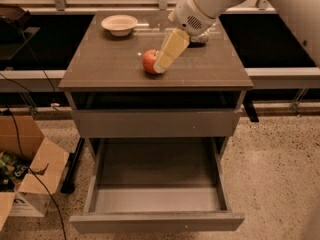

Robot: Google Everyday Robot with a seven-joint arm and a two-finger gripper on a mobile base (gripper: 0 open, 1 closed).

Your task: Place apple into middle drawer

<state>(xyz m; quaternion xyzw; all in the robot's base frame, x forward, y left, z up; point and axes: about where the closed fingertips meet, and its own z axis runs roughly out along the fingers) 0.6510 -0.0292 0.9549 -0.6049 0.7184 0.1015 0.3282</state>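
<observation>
Gripper (161, 68), pale yellow and slanting down to the left from the white arm (200, 9), has its tip low over the cabinet top, right against the right side of the apple (148, 61). The tip overlaps the fruit's right edge in this view. Whether the gripper is spread or closed, or has any hold on the apple, cannot be told from here.

Nearest the camera, the middle drawer (157, 221) stands pulled out at the foot of the cabinet, a deep grey box with a low plain front panel. To its left, on the speckled floor (272, 159), sits an open cardboard box (35, 176) with a black cable (42, 194) trailing across it. Above the open drawer comes a taller flat grey drawer front (155, 123), pushed in, and over that a dark gap under the top.

Farther back, the apple rests on the brown cabinet top (110, 66), about midway across and in the front half, above and behind the open drawer and outside it. The gripper lies on the apple's right and reaches it from the far right of the top. Behind the apple, toward the far left of the top, stands a shallow pale bowl (119, 24), well apart from both fruit and gripper.
</observation>
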